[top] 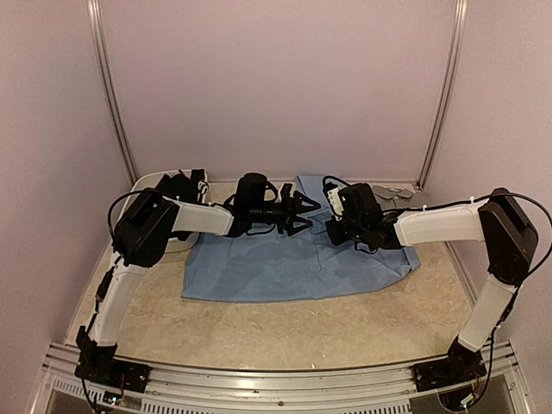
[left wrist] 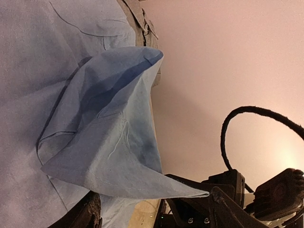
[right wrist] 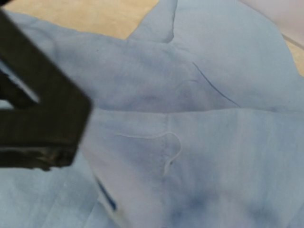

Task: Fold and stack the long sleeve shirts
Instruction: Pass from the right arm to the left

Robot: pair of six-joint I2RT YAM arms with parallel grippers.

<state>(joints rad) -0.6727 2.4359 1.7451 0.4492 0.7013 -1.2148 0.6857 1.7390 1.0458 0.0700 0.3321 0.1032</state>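
Top external, white tub, perhaps black shirt inside

**tabletop_tom:** ok so where's there actually room to move in here?

**gripgal:** Up front, mostly. The bare strip of table between the arm bases and the near hem of the light blue shirt is wide open. There's a bare patch on the right side too, below the right arm.

**tabletop_tom:** and the middle?

**gripgal:** Crowded, lol. The left gripper, jaws apart, and the right gripper sit nearly nose to nose over the shirt. The right one pinches up a tented fold that stands right in front of the left one. The white tub with the black shirt blocks back left, and the grey shirt blocks back right. Walls close off three sides.
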